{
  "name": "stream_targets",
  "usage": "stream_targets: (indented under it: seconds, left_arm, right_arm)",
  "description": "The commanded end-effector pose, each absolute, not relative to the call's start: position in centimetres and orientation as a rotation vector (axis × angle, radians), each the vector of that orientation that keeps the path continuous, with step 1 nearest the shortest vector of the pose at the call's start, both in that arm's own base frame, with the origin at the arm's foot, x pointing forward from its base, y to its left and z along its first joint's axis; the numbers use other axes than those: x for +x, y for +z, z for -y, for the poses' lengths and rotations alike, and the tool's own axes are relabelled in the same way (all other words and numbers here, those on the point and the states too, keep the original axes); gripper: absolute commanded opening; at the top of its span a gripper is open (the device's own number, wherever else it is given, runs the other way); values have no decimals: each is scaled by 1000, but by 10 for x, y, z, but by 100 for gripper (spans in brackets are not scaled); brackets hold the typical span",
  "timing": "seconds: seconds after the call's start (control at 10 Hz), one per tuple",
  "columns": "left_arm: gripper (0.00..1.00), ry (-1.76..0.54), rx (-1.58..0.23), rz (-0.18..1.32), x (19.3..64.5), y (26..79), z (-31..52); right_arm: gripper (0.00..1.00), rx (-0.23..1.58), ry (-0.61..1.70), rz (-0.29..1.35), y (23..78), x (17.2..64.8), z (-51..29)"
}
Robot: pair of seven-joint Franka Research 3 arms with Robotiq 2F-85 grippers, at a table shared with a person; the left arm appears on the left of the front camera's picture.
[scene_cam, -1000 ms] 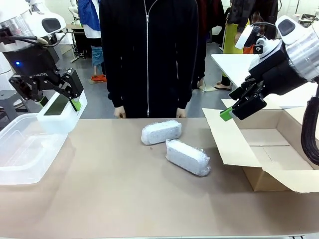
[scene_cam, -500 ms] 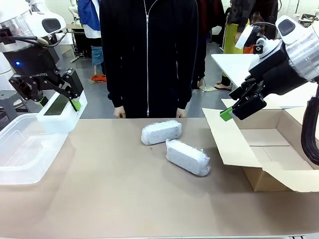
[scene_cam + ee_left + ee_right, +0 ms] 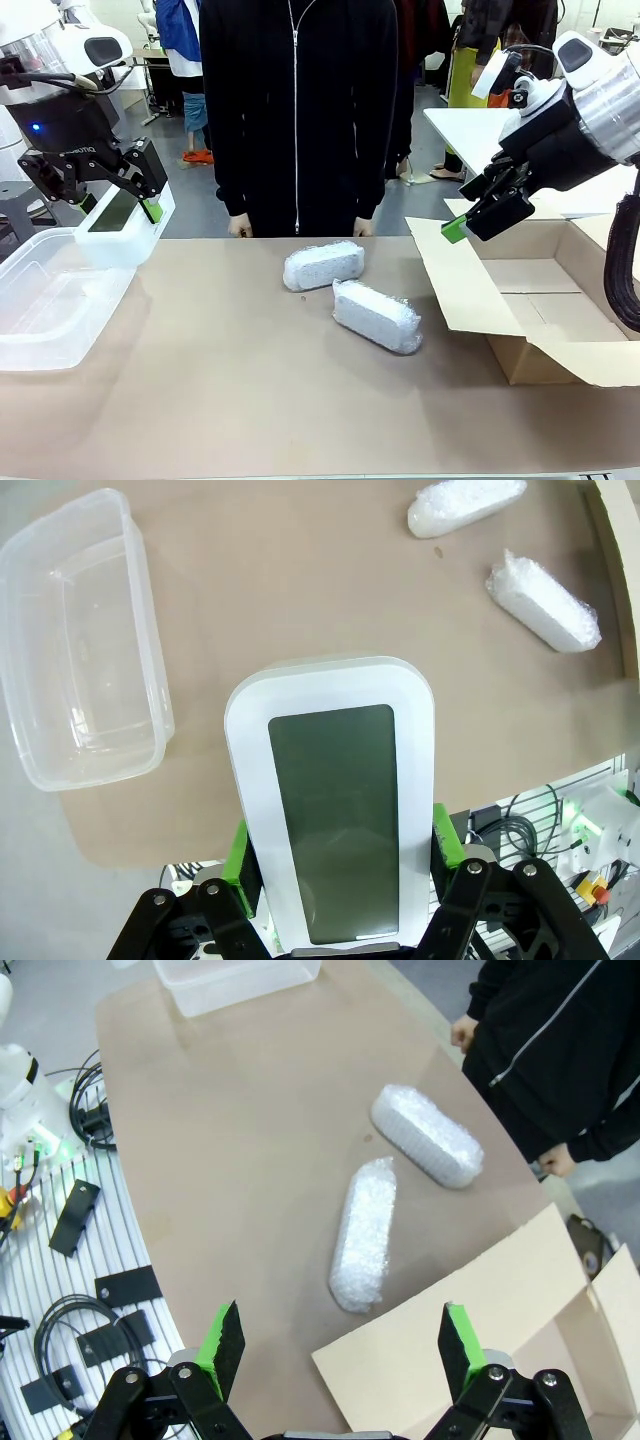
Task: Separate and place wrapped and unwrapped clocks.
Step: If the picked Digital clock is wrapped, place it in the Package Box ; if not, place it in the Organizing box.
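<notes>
Grips the unwrapped clock (image 3: pixel 335 780) in the left claw (image 3: pixel 120 208), long axis along the fingers (image 3: pixel 446 842), above the clear tub's (image 3: pixel 40 300) far right corner at the worktop's (image 3: pixel 250 390) left edge. Holds the right claw (image 3: pixel 340 1345) open, nearer the wrapped bundles (image 3: pixel 323 264) (image 3: pixel 376 315) mid-worktop.

"ROBOTIQ" in small pale letters on the left tool (image 3: pixel 120 208)

The white rectangular plastic clock (image 3: pixel 335 800) with the grey-green screen has its lower end hidden between the green pads (image 3: pixel 238 855) of the left gripper (image 3: pixel 342 848), and its screen is too dim to read. In the front view the left edge cuts off the clear plastic tub (image 3: pixel 30 290), and the right edge the open brown cardboard box (image 3: pixel 560 300).
</notes>
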State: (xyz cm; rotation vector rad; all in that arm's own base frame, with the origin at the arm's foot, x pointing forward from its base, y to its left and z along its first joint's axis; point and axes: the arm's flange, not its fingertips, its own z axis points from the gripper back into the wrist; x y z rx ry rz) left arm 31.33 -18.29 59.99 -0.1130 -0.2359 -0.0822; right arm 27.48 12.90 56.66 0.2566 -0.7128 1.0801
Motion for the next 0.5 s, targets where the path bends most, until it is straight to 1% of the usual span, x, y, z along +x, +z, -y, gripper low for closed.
stream_targets:
  seconds: [0.0,0.1,0.2,0.4]
  left_arm:
    - [37,-78,-113,247,314,602,183]
    - [79,-82,-113,236,313,600,183]
    - [79,8,-86,195,325,598,142]
    - [79,18,29,123,333,586,74]
  right_arm:
    - [100,271,1084,708,566,275,-129]
    - [100,271,1084,708,566,275,-129]
    - [100,271,1084,708,566,275,-129]
    - [100,271,1084,708,566,275,-129]
